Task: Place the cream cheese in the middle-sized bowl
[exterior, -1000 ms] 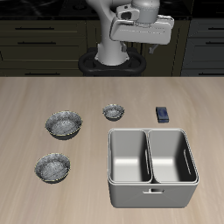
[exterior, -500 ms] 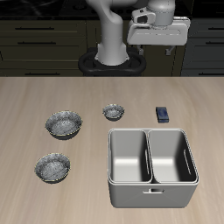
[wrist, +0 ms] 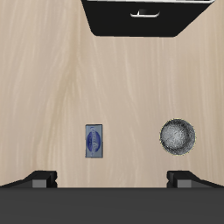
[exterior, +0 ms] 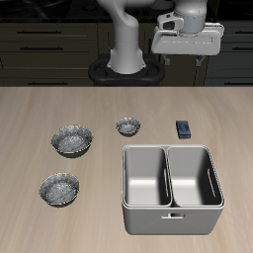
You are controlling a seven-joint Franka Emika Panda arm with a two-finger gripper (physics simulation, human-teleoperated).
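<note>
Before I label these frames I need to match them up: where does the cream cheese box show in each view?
Exterior view: the cream cheese lies flat on the table, just behind the metal two-compartment bin and beside the tiny speckled bowl.
Wrist view: the cream cheese lies on the bare wood, label up, apart from everything.
Shared landmark: the tiny speckled bowl, its nearest neighbour in both views.

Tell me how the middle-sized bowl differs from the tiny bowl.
The middle-sized bowl is clearly wider than the tiny bowl. The middle-sized bowl sits near the table's front edge, with the widest bowl behind it; the tiny bowl sits farther back, nearer the cream cheese. Only the tiny bowl shows in the wrist view. Both are round, speckled grey metal, upright and empty.
</note>
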